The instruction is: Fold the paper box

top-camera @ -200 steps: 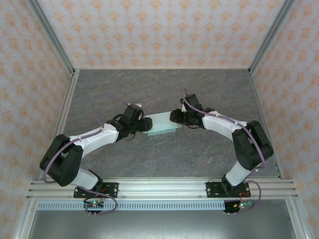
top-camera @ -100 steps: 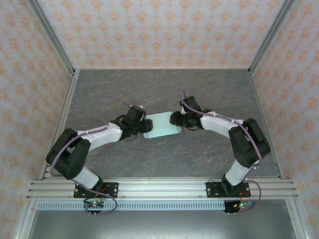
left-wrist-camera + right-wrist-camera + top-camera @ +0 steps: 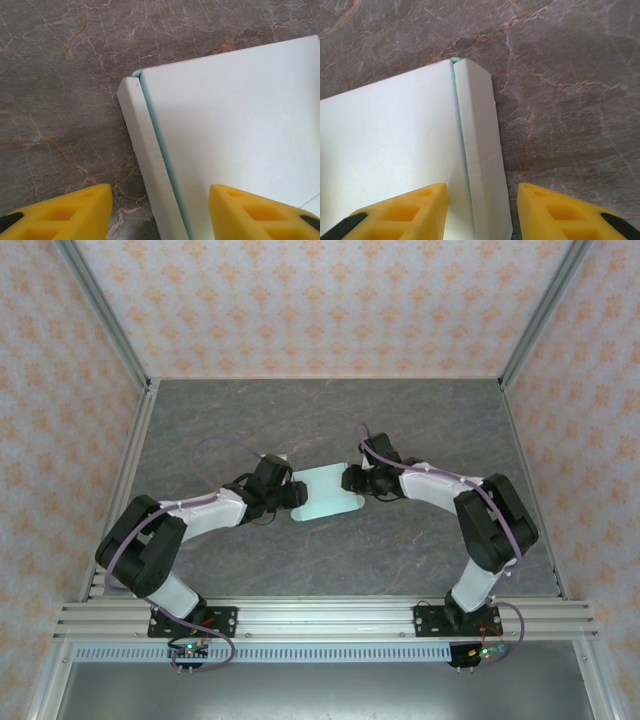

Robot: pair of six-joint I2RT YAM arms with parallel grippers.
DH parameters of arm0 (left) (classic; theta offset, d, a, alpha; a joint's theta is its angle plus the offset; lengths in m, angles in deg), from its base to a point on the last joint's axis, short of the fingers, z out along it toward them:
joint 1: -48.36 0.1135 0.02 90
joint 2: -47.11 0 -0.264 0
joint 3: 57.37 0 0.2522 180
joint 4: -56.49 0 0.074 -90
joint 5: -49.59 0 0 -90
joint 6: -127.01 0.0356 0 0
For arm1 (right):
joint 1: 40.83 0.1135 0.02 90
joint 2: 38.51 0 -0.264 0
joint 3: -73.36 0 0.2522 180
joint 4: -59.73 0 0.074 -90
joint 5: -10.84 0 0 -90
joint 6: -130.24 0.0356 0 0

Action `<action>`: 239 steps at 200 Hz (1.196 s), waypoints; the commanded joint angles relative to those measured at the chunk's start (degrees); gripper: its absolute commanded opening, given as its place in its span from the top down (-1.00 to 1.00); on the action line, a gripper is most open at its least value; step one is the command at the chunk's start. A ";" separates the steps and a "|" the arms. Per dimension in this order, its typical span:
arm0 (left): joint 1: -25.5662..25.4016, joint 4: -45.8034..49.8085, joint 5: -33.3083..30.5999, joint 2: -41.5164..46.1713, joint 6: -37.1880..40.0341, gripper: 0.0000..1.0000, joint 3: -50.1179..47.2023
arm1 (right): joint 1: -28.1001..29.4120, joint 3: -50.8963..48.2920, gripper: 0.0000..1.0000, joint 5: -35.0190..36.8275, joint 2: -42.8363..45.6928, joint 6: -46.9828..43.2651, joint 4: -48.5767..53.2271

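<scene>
The paper box [image 3: 328,492] lies flat on the grey marbled table [image 3: 300,420], pale mint-green, between my two grippers. My left gripper [image 3: 296,493] is at its left end and stands open. In the left wrist view its yellow fingertips [image 3: 65,212] straddle a narrow side flap [image 3: 145,150] folded along the box's left edge [image 3: 160,215]. My right gripper [image 3: 351,478] is at the box's right end, also open. Its fingertips [image 3: 405,212] straddle the matching narrow flap [image 3: 480,150] on that edge, with neither pad pressing on the card.
Patterned walls with metal corner posts [image 3: 100,310] enclose the table on three sides. An aluminium rail [image 3: 320,615] with both arm bases runs along the near edge. Bare table lies behind and in front of the box.
The box has settled from a tilted, lifted pose to lying flat. The left arm's elbow has swung inward and its gripper stays at the box's left end. The right gripper barely moved.
</scene>
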 commanded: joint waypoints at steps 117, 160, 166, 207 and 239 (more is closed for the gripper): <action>6.46 13.38 10.83 -10.62 22.15 -0.32 23.21 | 10.12 -10.43 -0.11 1.75 19.53 1.51 9.25; 7.39 20.41 17.66 -18.96 25.29 -0.32 32.36 | 10.12 -9.48 -0.11 3.09 19.27 0.22 10.33; 7.39 20.63 18.77 -19.58 25.25 -0.32 32.69 | 10.12 -9.21 -0.11 3.07 19.04 0.06 10.52; 7.39 19.34 23.59 -19.06 22.92 -0.30 30.08 | 9.61 -8.46 -0.12 1.59 18.23 -1.17 12.05; 7.38 15.03 26.51 -14.86 19.47 -0.29 23.98 | 7.98 -8.97 -0.12 1.61 19.23 -2.06 13.35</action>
